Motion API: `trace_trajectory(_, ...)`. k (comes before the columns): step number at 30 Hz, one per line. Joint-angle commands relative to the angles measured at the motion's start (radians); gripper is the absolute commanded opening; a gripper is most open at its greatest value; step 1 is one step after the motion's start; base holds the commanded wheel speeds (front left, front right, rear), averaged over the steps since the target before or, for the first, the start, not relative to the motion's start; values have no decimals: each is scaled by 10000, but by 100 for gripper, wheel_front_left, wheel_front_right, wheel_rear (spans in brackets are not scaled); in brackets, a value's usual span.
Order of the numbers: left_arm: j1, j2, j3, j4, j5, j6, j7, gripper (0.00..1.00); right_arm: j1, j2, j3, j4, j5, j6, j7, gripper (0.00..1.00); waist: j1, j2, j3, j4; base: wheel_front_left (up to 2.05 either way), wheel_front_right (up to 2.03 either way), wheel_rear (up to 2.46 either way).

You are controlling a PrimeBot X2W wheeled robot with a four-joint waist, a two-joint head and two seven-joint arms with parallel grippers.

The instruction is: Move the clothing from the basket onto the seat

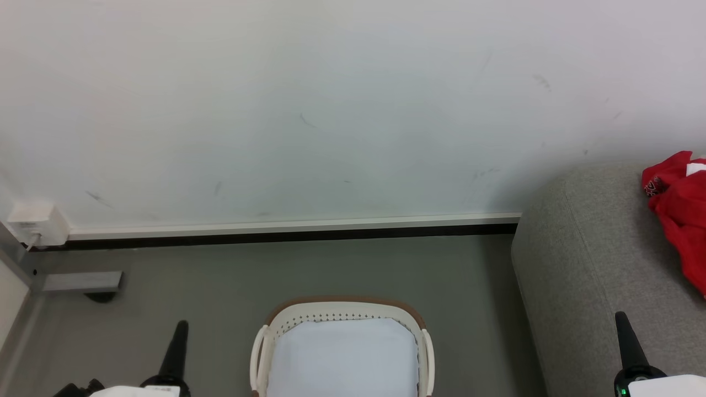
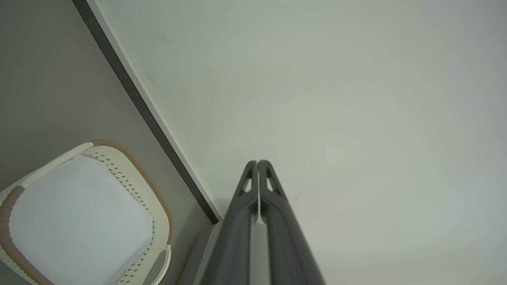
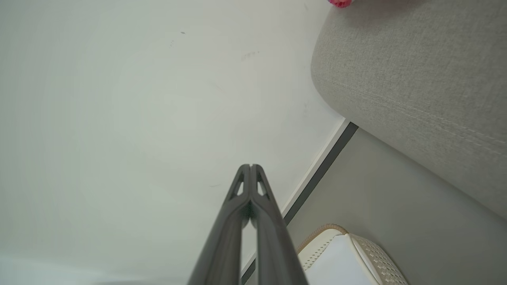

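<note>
One basket (image 1: 342, 306) is being shown standing on the floor (image 1: 209, 275), and one flat white pad (image 1: 342, 358) is being carried inside it. One red jersey (image 1: 681, 220) is lying outside the basket, well to its right and farther back. It is being borne, crumpled, by the one grey sofa (image 1: 584, 264), which is standing near the basket's right side.

Two grippers are being held in the air, one on each side of the basket. The left gripper (image 1: 181, 326) is hanging to the basket's left, and the right gripper (image 1: 621, 317) to its right, shown against the sofa. Both pairs of fingers are being pressed fully together, tip against tip, and nothing is being gripped by either.

Behind the basket, one pale wall (image 1: 276, 110) with one skirting strip (image 1: 287, 227) is being faced by both grippers. One white socket box (image 1: 37, 223) is being shown far to the basket's left.
</note>
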Motion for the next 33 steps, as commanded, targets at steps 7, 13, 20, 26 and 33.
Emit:
trace_trajectory(7, -251, 88, 105, -85, -790, -85, 196, 0, -198, -118, -123, -189, 805, -17, 187, 0, 0, 0, 19, 23, 0, 0, 0)
trace_trajectory(13, -339, 93, 164, -100, -1243, -121, 337, 0, -252, -120, -168, -241, 1309, -18, 319, 0, 0, 0, 35, 42, 0, 0, 0)
trace_trajectory(20, -413, 98, 229, -113, -1756, -151, 477, 0, -304, -124, -225, -302, 1873, -20, 465, 0, -1, 0, 53, 64, 0, 0, 0)
trace_trajectory(26, -472, 101, 282, -121, -2226, -166, 590, 0, -314, -126, -275, -346, 2355, -21, 581, 0, -1, 0, 69, 84, 0, 0, 0)
trace_trajectory(33, -536, 105, 331, -133, -2706, -205, 720, 0, -343, -130, -333, -415, 2881, -21, 710, 0, -1, 0, 88, 106, 0, 0, 0)
